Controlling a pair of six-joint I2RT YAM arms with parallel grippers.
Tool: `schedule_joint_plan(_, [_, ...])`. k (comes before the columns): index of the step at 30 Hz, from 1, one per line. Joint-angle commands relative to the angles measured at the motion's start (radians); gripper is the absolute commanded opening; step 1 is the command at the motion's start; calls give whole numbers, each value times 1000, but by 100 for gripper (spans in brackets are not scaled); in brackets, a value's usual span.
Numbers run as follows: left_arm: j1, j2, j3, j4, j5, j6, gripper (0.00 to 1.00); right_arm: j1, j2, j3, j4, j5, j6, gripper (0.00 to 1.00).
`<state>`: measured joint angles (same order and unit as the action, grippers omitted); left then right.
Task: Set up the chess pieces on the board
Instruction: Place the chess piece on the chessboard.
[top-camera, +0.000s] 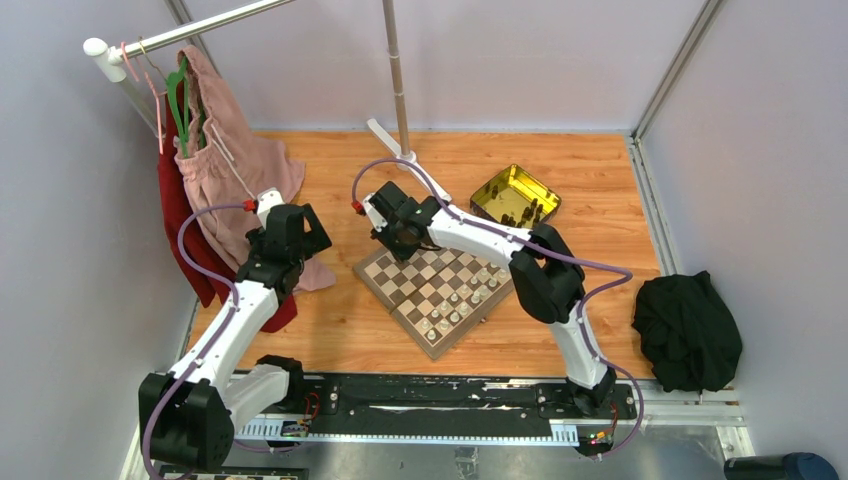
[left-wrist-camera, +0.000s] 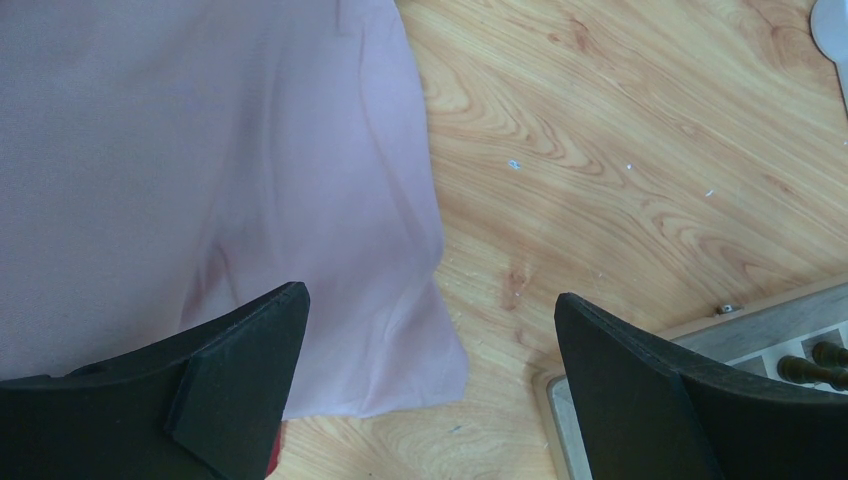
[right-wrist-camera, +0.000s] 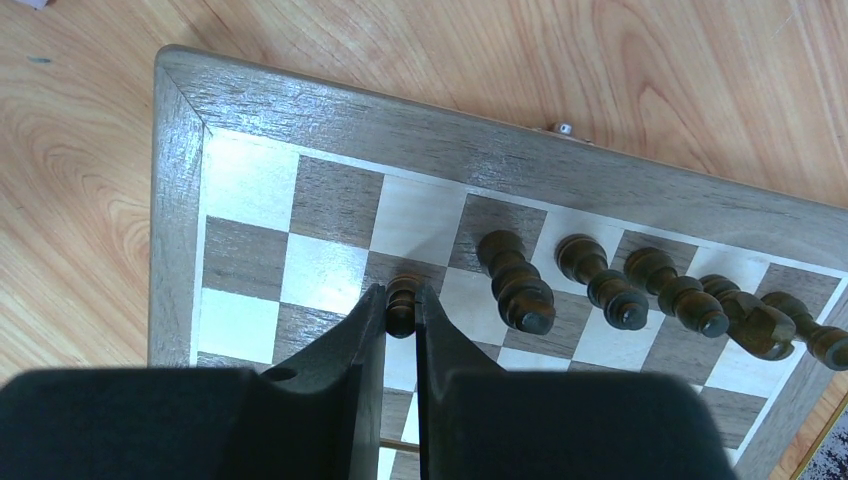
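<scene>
Checks of dark brown and cream wood cover the board (top-camera: 405, 290), a flat square with a broad, grainy brown border, lying turned cornerwise on the orange-toned wooden table (top-camera: 600, 200). The right gripper (right-wrist-camera: 400, 305) hangs near one corner of the board. Its two flat black fingers are drawn close together and pinch a small dark chessman (right-wrist-camera: 402, 292), whose rounded, turned head shows between the tips above the second row in from the border; whether its foot touches the board I cannot tell. Beside it, along the border row, five more dark pieces (right-wrist-camera: 515, 285) stand in a line, glossy and lathe-turned, one of them carved like a knight. Pale pieces (top-camera: 462, 300) stand along the opposite side of the board. A shallow yellow-gold tin (top-camera: 497, 190) with shiny walls sits beyond the board, with loose dark chessmen (top-camera: 530, 213) in it. The left gripper (left-wrist-camera: 430, 300) holds nothing. Its wedge-shaped matte black fingers are spread wide above the table at the hem of a soft pink cloth (left-wrist-camera: 200, 150), with a corner of the board just to its right. A crumpled black cloth (top-camera: 688, 330) lies at the table's right edge
</scene>
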<state>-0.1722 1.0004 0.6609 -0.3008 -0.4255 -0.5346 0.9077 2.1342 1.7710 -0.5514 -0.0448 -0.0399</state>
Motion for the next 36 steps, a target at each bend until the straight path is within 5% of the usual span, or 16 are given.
schedule_joint_plan(1, [10,-16,-10,3,5,-9,100,11,-52,-29,-2,-3,18,0])
schedule_joint_plan(36, [10,-32,-18,-8,4,0,100,26,-37,-43,1,-13,31,1])
